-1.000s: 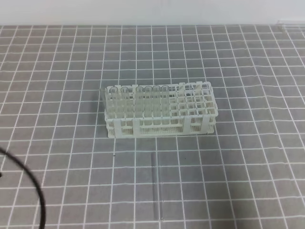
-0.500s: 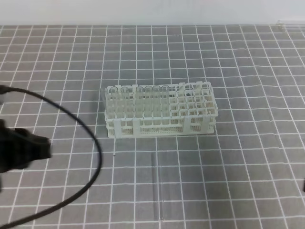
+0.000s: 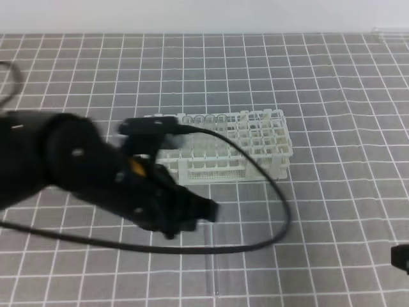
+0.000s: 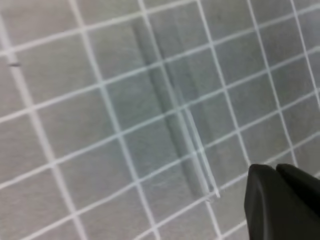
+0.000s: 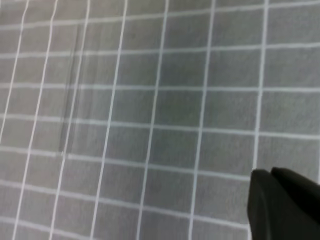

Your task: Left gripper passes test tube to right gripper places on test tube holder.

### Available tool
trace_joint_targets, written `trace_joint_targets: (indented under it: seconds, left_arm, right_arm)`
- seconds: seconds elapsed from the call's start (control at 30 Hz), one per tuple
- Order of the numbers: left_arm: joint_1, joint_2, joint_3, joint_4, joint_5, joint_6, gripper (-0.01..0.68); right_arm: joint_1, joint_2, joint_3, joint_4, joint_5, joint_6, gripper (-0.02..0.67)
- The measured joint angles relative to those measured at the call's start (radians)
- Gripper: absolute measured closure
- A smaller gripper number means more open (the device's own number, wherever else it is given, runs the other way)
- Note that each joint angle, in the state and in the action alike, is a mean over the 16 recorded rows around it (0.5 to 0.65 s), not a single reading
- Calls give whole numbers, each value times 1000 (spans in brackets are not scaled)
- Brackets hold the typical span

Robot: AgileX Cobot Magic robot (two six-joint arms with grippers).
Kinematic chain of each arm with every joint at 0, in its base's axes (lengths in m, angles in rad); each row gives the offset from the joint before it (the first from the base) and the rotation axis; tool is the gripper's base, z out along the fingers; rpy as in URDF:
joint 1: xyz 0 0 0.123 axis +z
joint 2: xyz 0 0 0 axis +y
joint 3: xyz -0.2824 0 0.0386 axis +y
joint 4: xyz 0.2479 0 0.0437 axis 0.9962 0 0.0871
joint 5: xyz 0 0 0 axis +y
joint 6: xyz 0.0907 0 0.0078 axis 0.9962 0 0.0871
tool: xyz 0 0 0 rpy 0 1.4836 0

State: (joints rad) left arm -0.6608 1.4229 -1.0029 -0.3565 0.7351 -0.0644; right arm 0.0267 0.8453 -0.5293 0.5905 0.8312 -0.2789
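Left wrist view shows my left gripper (image 4: 280, 172) closed and empty beside the test tube (image 4: 182, 135) lying flat near the table's front edge, so I must open and straddle it before passing.

Desk (image 3: 332, 192): covered in matt grey cloth with a white grid, slightly wrinkled. Test tube holder (image 3: 255, 144): white plastic lattice, smooth, faintly glossy. Test tube (image 4: 182, 145): clear glass, smooth, with thin bright glints. Left pincer (image 4: 280, 200): black, matt, plastic-looking. Right pincer (image 5: 282, 202): likewise black and matt. Cable (image 3: 268, 185): black, smooth sheath.
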Motion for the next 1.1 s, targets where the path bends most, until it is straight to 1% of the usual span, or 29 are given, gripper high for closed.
trace_joint_targets:
  seconds: [0.07, 0.2, 0.4, 0.6, 0.77, 0.93, 1.1]
  left_arm:
    - [-52, 50, -51, 27, 20, -40, 675]
    - [-131, 138, -140, 75, 63, -100, 675]
    - [-194, 233, -233, 123, 126, -131, 657]
    - [-203, 299, -276, 132, 172, -120, 549]
    - [-203, 337, -293, 144, 201, -111, 416]
    - [-203, 361, -299, 190, 215, -164, 291]
    - [-203, 382, -300, 243, 221, -232, 242]
  right_arm:
    - [0, 0, 0, -1, 7, -7, 662]
    - [0, 0, -1, 0, 20, -19, 662]
    - [0, 0, -1, 0, 32, -23, 662]
    - [0, 0, -1, -2, 34, -24, 662]
    - [0, 0, -1, -3, 33, -24, 662]
    - [0, 0, -1, -3, 30, -24, 662]
    - [0, 0, -1, -2, 27, -24, 662]
